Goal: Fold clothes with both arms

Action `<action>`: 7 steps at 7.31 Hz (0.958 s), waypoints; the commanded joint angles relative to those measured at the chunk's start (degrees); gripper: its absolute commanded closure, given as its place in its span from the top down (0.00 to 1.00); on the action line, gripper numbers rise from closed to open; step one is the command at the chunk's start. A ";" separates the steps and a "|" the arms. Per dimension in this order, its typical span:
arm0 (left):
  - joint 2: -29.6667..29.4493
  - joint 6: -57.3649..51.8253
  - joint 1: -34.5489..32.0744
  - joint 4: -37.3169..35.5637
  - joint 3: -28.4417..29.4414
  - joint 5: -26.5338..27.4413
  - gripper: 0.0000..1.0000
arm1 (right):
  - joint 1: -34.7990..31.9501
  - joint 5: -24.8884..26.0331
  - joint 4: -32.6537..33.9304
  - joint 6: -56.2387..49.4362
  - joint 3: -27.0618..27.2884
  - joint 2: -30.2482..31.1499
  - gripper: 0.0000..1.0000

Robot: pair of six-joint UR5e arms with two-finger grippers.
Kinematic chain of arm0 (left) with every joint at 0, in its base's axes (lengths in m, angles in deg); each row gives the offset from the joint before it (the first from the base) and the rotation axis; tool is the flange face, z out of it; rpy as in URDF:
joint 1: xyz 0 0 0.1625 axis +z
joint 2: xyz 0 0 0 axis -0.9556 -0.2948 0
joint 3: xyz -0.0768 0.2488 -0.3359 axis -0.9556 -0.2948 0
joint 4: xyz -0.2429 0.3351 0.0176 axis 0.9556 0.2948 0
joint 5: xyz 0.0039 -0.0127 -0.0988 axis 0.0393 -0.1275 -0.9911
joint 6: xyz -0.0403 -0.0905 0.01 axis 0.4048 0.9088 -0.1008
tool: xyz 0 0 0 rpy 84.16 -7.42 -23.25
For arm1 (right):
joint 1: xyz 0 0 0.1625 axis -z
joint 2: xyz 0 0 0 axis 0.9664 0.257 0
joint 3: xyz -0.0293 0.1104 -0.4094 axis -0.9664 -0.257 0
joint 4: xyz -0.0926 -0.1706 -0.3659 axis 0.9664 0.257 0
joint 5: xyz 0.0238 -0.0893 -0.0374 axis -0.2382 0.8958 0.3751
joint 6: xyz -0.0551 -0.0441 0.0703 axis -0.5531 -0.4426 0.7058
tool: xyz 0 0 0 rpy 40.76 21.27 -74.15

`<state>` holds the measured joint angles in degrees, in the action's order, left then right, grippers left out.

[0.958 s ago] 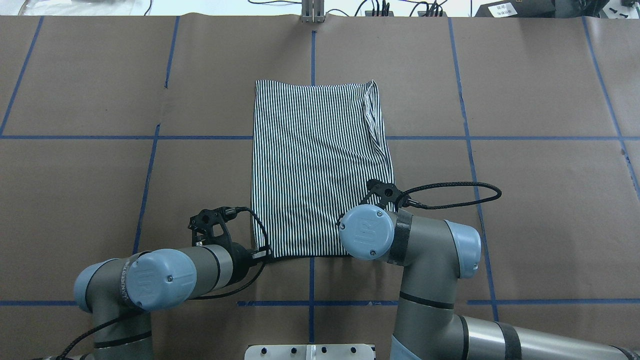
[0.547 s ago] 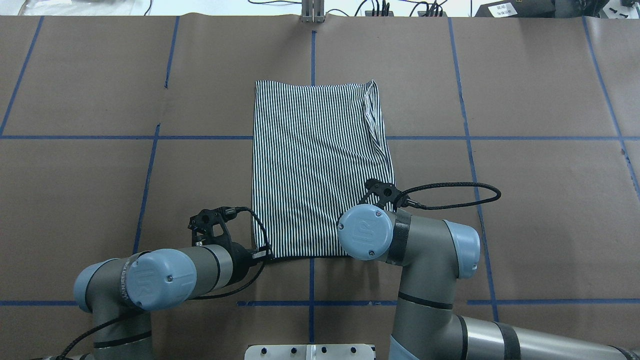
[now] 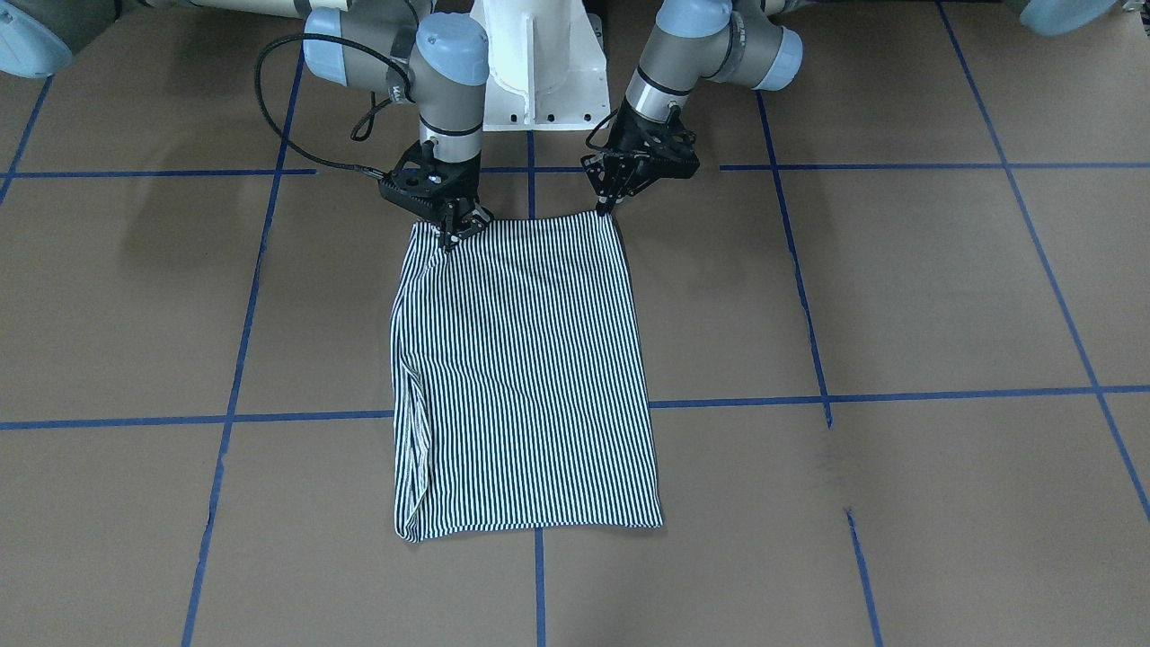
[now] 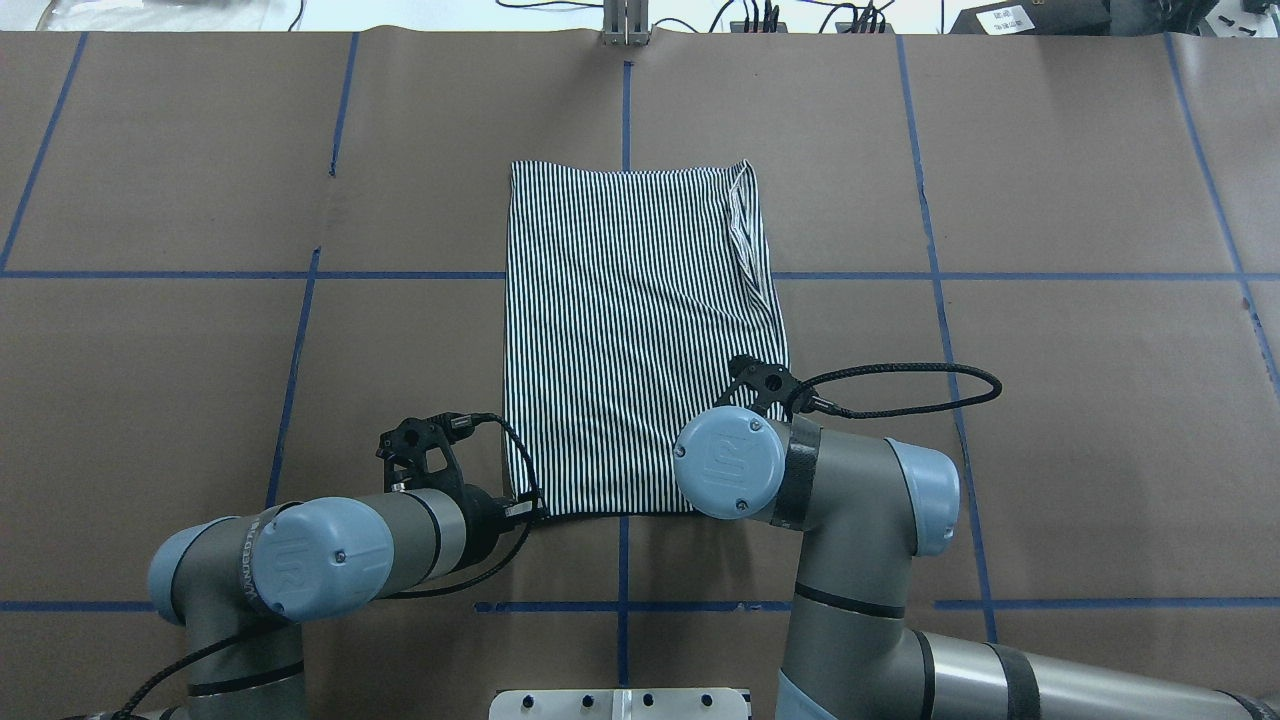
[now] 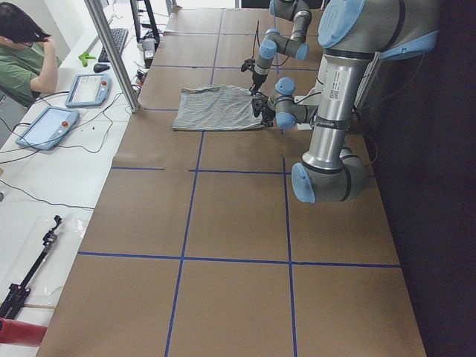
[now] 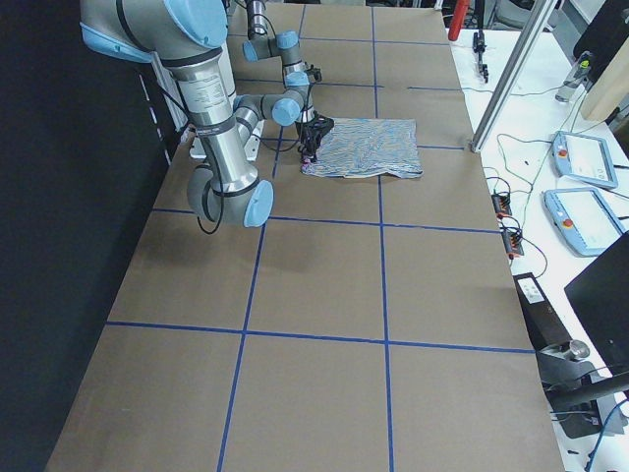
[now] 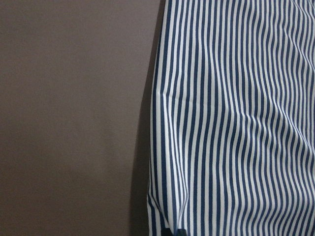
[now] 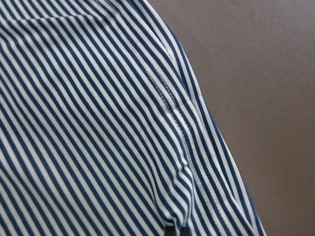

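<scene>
Jaws, left gripper (image 3: pixel 605 205): clamped together on the near left corner of the polo shirt (image 3: pixel 526 377), fingertips at the hem. Jaws, right gripper (image 3: pixel 452 226): likewise pinched shut on the near right corner, where my wrist camera shows the cloth puckered up into the grip.

Surface: one bench (image 3: pixel 898 296), covered in brown paper (image 4: pixel 1080 450) and marked into large squares by blue tape lines (image 4: pixel 200 274). My white pedestal (image 3: pixel 539 63) stands at its near edge.

Room: a white side table (image 5: pixel 44 186) along the far edge, carrying teach pendants (image 6: pixel 587 157) and loose cables; a metal post (image 5: pixel 111 52) rising at that edge; a person (image 5: pixel 26 52) seated beyond it.

Garment: one item, thin navy-and-white stripes running lengthwise, folded into a long rectangle. It lies flat in the middle of the bench, its short near edge just before my pedestal. A folded sleeve seam shows along its right long edge; faint ripples cross the centre.

Arms: left arm (image 4: pixel 300 555) and right arm (image 4: pixel 850 490) both bent low over the near edge.
</scene>
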<state>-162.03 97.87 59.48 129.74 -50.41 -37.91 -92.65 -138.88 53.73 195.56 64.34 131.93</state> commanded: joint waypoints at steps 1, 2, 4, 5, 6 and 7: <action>-0.05 0.00 0.01 0.02 0.00 0.00 0.00 | -0.04 0.00 0.00 -0.12 -0.03 0.40 0.00; -0.05 0.00 0.01 -0.06 0.00 0.00 0.00 | -0.04 0.00 0.00 -0.29 -0.03 0.40 0.00; -0.05 0.00 0.01 0.02 0.09 0.00 0.00 | -0.04 -0.09 0.00 -0.73 -0.12 0.32 0.06; -0.05 0.00 0.01 0.02 0.09 0.00 0.00 | -0.04 0.00 0.00 -0.47 -0.12 0.32 0.00; -0.05 0.00 0.01 0.02 0.00 -0.09 0.00 | -0.04 0.09 0.00 -0.03 -0.03 0.23 0.00; -0.05 0.00 0.01 0.02 0.00 -0.17 0.00 | -0.38 0.09 0.00 -0.03 0.06 0.05 0.00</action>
<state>-162.08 97.87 59.49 129.77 -50.38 -38.00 -92.80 -138.84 53.74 195.36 64.30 132.14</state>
